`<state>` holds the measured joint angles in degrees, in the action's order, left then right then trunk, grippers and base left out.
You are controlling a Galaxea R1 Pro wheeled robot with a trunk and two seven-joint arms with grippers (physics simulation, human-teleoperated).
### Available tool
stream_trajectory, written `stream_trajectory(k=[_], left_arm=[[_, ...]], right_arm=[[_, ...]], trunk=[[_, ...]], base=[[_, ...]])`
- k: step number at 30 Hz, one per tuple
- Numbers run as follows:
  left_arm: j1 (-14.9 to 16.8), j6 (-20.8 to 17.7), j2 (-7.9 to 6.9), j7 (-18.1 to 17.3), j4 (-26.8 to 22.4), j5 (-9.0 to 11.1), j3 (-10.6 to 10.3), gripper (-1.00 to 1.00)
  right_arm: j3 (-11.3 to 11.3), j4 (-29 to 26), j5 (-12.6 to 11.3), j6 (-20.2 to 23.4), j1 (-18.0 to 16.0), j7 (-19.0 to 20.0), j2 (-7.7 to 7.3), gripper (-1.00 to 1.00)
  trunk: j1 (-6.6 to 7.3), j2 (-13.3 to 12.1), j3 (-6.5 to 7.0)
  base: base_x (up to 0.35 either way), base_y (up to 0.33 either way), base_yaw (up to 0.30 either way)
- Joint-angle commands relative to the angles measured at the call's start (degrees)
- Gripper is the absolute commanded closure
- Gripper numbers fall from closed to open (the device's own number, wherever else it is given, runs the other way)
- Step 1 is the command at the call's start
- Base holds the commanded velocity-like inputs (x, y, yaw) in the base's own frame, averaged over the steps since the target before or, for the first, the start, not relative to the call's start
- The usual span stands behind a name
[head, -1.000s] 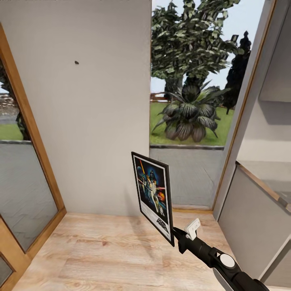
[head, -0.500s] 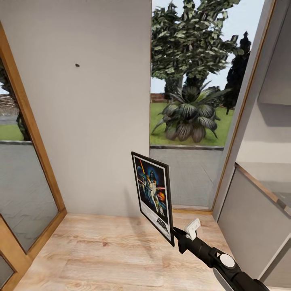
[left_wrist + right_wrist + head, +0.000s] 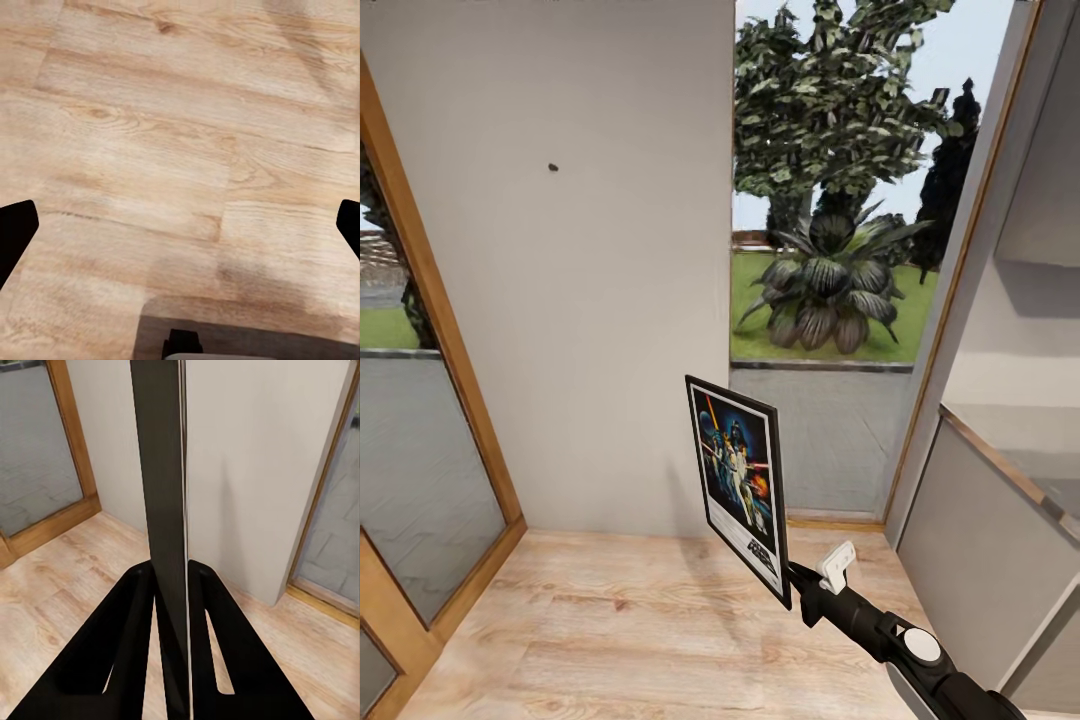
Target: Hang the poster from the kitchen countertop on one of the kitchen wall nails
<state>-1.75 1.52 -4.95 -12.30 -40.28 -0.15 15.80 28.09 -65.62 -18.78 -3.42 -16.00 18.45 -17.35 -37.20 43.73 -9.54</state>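
The Star Wars poster [image 3: 739, 485] stands upright in the air above the wooden floor, gripped at its lower corner by my right gripper [image 3: 796, 577], which is shut on it. In the right wrist view the poster [image 3: 163, 510] shows edge-on as a dark slab between the two black fingers [image 3: 124, 630]. A wall nail [image 3: 552, 167] is a small dark dot high on the light-grey wall, up and to the left of the poster. My left gripper [image 3: 180, 225] is open, its black fingertips at both sides of the left wrist view, over bare wooden floor.
A light-grey wall panel [image 3: 590, 300] faces me. A wood-framed glass door [image 3: 420, 430] is at the left, a tall window with garden plants [image 3: 830, 280] at the right, and a grey counter side [image 3: 980, 540] at far right. Wooden floor [image 3: 640, 630] lies below.
The whole view has shifted slightly, so the nail and wall sit a little lower in the picture. The poster and right arm keep their place.
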Motion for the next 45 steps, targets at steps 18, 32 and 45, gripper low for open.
stream_trajectory(k=[18,32,45], left_arm=[[-0.01,0.06,0.03,-0.35,-0.06,-0.02,0.19,-1.00],[-0.01,0.06,0.03,-0.35,0.01,-0.02,0.19,-1.00],[-0.01,0.06,0.03,-0.35,0.03,-0.02,0.19,-1.00]], right_arm=[[0.12,0.05,-0.64,-0.10,-0.08,0.18,-0.05,1.00],[0.12,0.07,-0.64,-0.11,-0.08,0.18,-0.05,1.00],[0.12,0.13,-0.64,-0.12,-0.08,0.18,-0.05,1.00]], trunk=[[3.94,-7.17,3.17],[7.02,-12.79,5.68],[9.87,-18.00,8.01]], base=[[0.000,0.000,0.000],[0.000,0.000,0.000],[0.000,0.000,0.000]])
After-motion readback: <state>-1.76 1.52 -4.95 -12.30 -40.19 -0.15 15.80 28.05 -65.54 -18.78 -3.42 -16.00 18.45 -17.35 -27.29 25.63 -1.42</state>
